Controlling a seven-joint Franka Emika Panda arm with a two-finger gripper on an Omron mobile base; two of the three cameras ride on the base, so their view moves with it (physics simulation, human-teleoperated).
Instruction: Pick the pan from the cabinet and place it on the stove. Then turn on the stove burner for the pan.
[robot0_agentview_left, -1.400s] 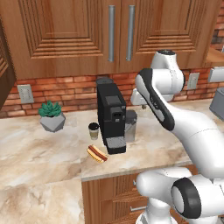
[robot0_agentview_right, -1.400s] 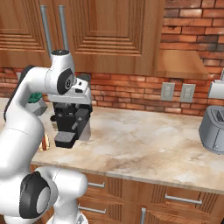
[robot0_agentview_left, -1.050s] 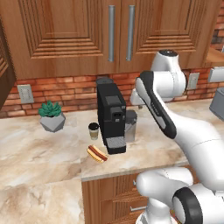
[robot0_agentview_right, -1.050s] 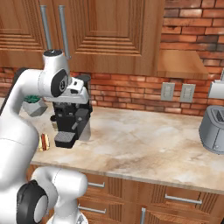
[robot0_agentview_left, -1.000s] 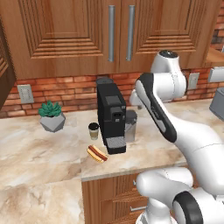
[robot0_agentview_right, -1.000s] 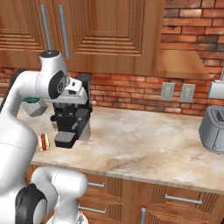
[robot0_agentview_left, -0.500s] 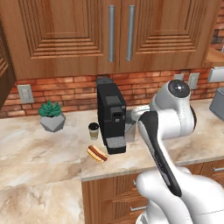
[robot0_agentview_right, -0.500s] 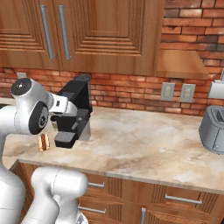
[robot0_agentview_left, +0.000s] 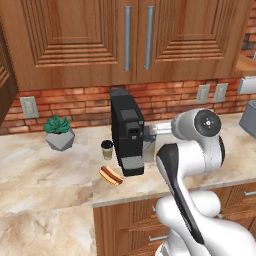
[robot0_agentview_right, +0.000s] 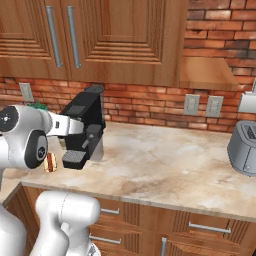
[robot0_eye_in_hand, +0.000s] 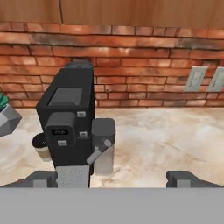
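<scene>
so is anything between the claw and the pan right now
Yes. The cabinet doors are shut, with both bar handles untouched, so the pan is out of sight behind them if it is there. The open claw sits low at counter level, facing the black coffee machine rather than the doors above.

My arm is folded low over the front edge of the countertop, elbow bent, forearm level and pointing toward the back wall. My gripper (robot0_eye_in_hand: 112, 178) has its jaws spread wide, the two dark fingertips (robot0_eye_in_hand: 183, 179) far apart with nothing between them.
</scene>
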